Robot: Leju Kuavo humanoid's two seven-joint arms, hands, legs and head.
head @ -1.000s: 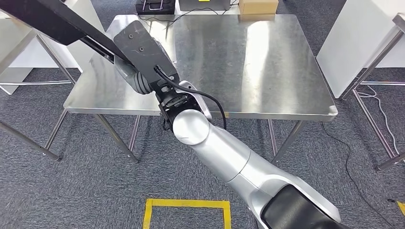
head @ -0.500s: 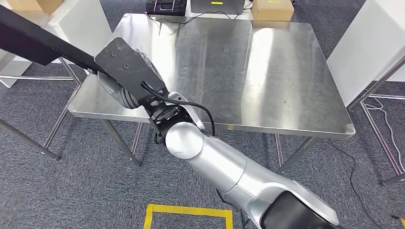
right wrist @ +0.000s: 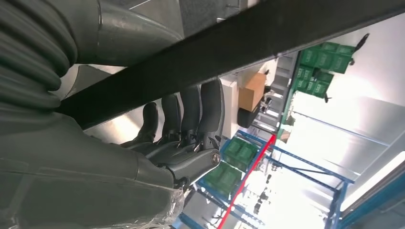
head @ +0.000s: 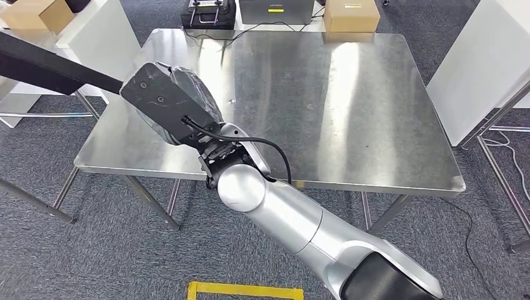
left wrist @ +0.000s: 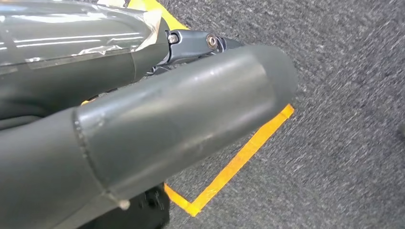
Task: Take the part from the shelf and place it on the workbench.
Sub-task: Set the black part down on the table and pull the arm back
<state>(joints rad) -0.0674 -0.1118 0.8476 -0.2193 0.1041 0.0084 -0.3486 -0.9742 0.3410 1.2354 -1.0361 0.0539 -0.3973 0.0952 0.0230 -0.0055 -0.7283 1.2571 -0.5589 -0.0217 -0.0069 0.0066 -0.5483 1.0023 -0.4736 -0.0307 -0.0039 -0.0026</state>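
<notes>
From the head camera I see my right hand (head: 170,103), under its black wrist cover, hanging over the near left corner of the bare stainless-steel workbench (head: 350,94). It grasps a long flat black bar-shaped part (head: 53,67) that runs from the hand out past the workbench's left edge, raised above the surface rather than lying on it. A brown cardboard box (head: 352,14) sits on a raised white surface beyond the far edge, and yellow floor tape (head: 244,290) lies on the grey carpet on the near side.

On the left wrist camera, my left hand (left wrist: 143,129) is a dark blur above carpet and yellow tape; I cannot tell whether it is released or clenched.

On the right wrist camera, the dark fingers (right wrist: 191,114) wrap around the black bar, thumb on the opposite side.
</notes>
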